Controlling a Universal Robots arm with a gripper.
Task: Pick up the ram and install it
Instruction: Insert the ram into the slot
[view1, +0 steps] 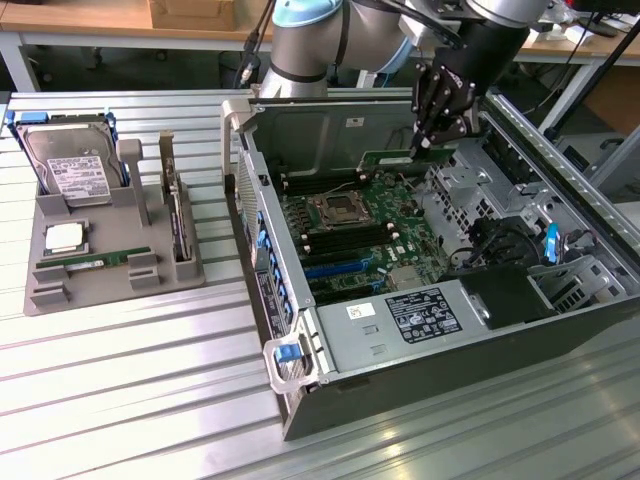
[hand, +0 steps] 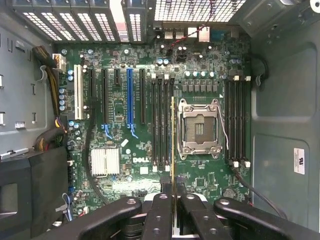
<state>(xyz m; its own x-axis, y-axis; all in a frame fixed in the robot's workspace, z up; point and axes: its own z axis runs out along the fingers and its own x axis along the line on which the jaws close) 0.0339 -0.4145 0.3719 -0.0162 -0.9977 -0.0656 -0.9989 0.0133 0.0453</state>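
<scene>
- Right up close, the gripper (hand: 173, 209) is pinched down narrow, its black fingers (hand: 161, 216) clamped on either flat face of the ram (hand: 173, 145), so it has the stick, no question
- The ram runs straight out from between the fingers, long axis pointing away from the wrist, and we see it dead edge-on: a thin yellow-green line and nothing more
- Here's the relation that matters: that line lies parallel to the bank of black memory slots (hand: 160, 125) on the motherboard (hand: 120, 112), and it sits over the slot nearest the CPU socket (hand: 200, 127), just beside the socket's metal frame
- So, as I read it, the axis is lined up with the slot; how high the stick's lower edge rides above it can't be told from the wrist view
- Over to the exterior view: the stick shows as a green strip held level, out to both sides of the fingertips, above the board and close to the far wall of the computer case (view1: 400, 385); by my judgement it's apart from the slots and not seated yet
- Further off, well apart from the case on the exterior view's left, the grey tray (view1: 110, 292) carries a hard drive (view1: 70, 165), an upright expansion card (view1: 178, 225) and a spare memory stick (view1: 95, 262) lying flat
</scene>
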